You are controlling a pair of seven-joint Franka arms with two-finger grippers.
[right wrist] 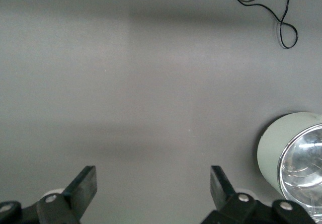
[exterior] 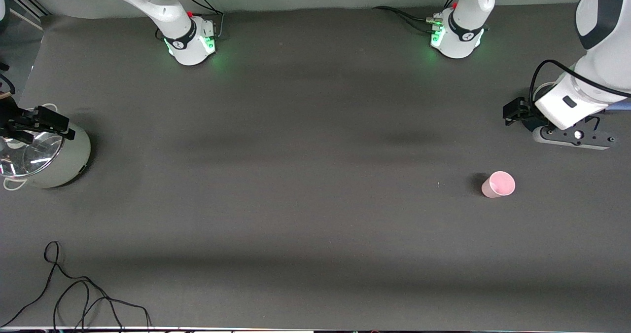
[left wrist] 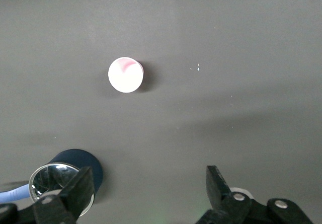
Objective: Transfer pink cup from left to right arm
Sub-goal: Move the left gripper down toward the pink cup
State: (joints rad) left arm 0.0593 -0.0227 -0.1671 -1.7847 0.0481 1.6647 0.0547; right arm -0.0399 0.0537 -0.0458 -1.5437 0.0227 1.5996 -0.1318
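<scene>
Nearest the front camera: a loose black cable [exterior: 74, 293] on the dark grey table [exterior: 296, 175], toward the right arm's end. Farther in, toward the left arm's end: the small pale-pink tapered plastic cup [exterior: 498, 184], upright, rim up, alone on the table, untouched. Farther still, at the right arm's end: a pale-green metal pot with a clear glass lid.

Left claw [left wrist: 146, 194] up in the air over the table near the cup, fingers spread wide, nothing held; cup well apart from the fingertips in the left wrist view. Right claw [right wrist: 153, 194] over the table beside the pot, also spread wide and empty, waiting.

Step in hand, by judgement: reaching for the cup. Best done by centring the wide fingers over the cup, descending straight, closing gently on the upper wall so the light plastic neither tips nor buckles, leaving part of the wall free for the right claw.
</scene>
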